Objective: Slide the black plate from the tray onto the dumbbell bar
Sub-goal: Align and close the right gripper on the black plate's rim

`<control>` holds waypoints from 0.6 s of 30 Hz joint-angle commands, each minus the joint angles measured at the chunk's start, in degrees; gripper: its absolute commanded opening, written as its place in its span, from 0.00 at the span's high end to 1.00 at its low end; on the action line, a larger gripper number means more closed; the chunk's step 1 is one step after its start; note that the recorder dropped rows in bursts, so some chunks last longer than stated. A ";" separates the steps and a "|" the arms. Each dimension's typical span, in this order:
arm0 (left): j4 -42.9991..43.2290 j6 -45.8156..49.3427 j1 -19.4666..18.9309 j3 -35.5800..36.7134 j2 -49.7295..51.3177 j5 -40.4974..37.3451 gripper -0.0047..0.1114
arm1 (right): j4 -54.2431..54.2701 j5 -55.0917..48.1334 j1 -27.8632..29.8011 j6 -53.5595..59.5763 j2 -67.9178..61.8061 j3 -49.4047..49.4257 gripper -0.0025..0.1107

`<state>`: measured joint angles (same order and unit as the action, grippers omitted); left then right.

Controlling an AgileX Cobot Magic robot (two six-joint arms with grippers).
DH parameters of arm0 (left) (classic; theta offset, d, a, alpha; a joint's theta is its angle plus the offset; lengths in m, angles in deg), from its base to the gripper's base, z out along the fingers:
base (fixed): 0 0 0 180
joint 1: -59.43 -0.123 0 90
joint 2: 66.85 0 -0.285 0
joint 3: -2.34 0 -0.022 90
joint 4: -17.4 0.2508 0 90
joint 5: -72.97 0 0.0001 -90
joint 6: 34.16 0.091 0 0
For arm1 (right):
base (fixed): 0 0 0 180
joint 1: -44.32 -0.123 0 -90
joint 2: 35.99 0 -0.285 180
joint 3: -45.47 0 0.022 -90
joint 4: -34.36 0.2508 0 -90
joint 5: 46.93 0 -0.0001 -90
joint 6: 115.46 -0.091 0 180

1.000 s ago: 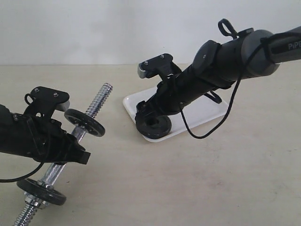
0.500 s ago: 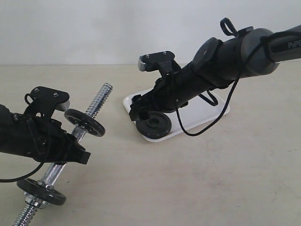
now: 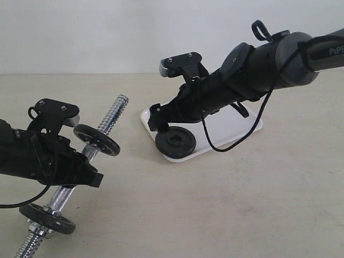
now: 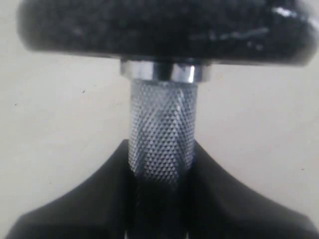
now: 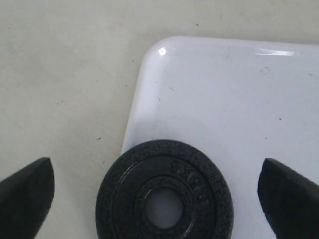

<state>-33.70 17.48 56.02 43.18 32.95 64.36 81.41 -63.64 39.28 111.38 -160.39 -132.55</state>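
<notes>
Two arms show in the exterior view. The black plate [image 3: 175, 143] is a small, thick, matte disc with a raised rim and a round central hole. It lies flat at the 7 o'clock corner of the white tray [image 3: 244, 122], and its edge overlaps the rim there. The right gripper [image 3: 157, 122] hangs just above the plate at its 11 o'clock side; from here its spread cannot be judged. At 9 o'clock of the tray, well apart from it, the dumbbell bar [image 3: 112, 114] slants on the tan table [image 3: 242, 204]. It carries an upper disc [image 3: 97, 140] and a lower disc [image 3: 47, 217], and the left gripper [image 3: 86, 173] crosses it between them.

Only the left wrist view shows the grip. The left gripper [image 4: 160, 199] has both black fingers [image 4: 84, 209] pressed against the knurled chrome of the dumbbell bar [image 4: 160, 134]. Beyond them sits a pebbled black disc [image 4: 164, 25]; it is the upper of the two.

Only the right wrist view shows the right gripper [image 5: 158, 196] parted wide. Its fingertips [image 5: 27, 191] flank the black plate [image 5: 164, 191] without touching it. Raised lettering rings the hole, and part of the plate overhangs the rim of the tray [image 5: 224, 99].
</notes>
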 commanded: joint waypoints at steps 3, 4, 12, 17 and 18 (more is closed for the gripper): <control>-1.51 0.30 0.06 -1.74 -2.62 4.39 0.93 | 0.30 0.44 -0.08 -0.35 -0.06 -0.22 0.05; -1.51 0.30 0.06 -1.74 -2.62 4.39 0.93 | 0.30 -0.27 -0.08 -1.23 -0.06 -0.22 0.05; -1.51 0.30 0.06 -1.74 -2.62 4.29 0.93 | 0.02 -3.38 -0.08 -3.50 -1.90 -0.22 0.05; -1.51 0.30 0.06 -1.74 -2.62 4.29 0.93 | -0.09 -4.42 -0.08 -3.50 -3.98 -0.22 0.05; -1.51 0.30 0.06 -1.74 -2.62 4.29 0.93 | -0.31 -4.31 -0.08 -3.50 -4.20 -0.22 0.05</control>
<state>-33.70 17.48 56.02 43.18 32.95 64.36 81.40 -67.59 39.28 107.99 -164.02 -132.55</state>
